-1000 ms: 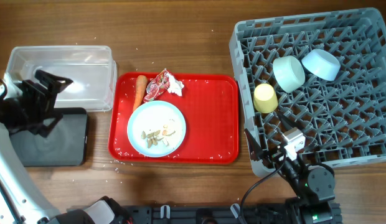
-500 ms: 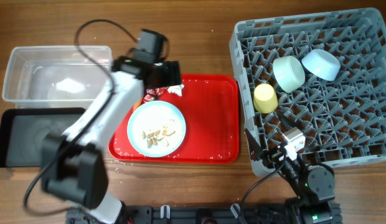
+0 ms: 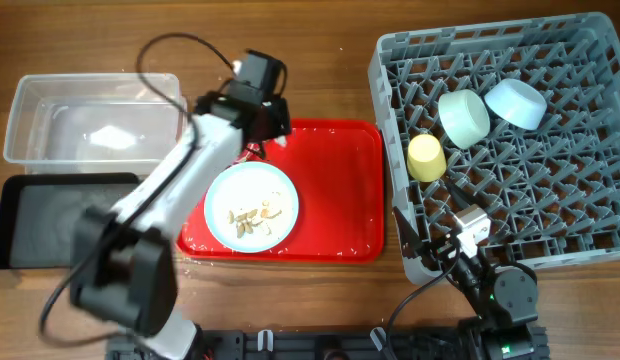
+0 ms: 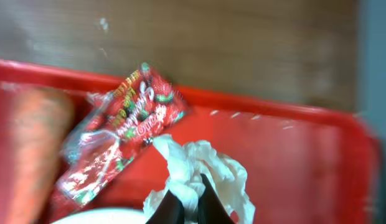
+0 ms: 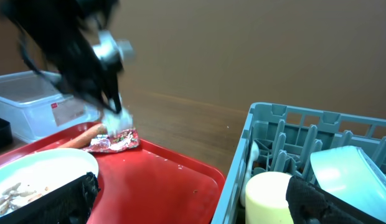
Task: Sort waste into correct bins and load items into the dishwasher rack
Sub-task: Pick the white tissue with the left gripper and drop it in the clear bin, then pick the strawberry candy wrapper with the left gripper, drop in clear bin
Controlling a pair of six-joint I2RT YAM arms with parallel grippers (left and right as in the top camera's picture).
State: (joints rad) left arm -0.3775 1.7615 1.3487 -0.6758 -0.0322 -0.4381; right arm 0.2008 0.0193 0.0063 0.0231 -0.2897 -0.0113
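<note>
My left gripper (image 4: 187,198) is shut on the wad of white tissue (image 4: 208,168) at the back left of the red tray (image 3: 340,190). Just left of the tissue lie the red-and-white wrapper (image 4: 121,134) and the orange carrot (image 4: 32,155); from overhead my arm covers both. The pale blue plate (image 3: 251,205) holds beige scraps (image 3: 252,217). My right gripper (image 5: 190,205) is open and empty by the grey rack's (image 3: 510,215) near left corner. In the rack sit two mint bowls (image 3: 463,117) (image 3: 516,103) and the yellow cup (image 3: 426,157).
The clear tub (image 3: 90,120) stands at the back left, with the black tray (image 3: 70,220) in front of it. My left arm (image 3: 170,190) stretches from the near edge across the red tray's left side.
The left arm swung from over the bins to the red tray's back left corner, and its gripper went from open to shut on the tissue. The right arm has not moved.
</note>
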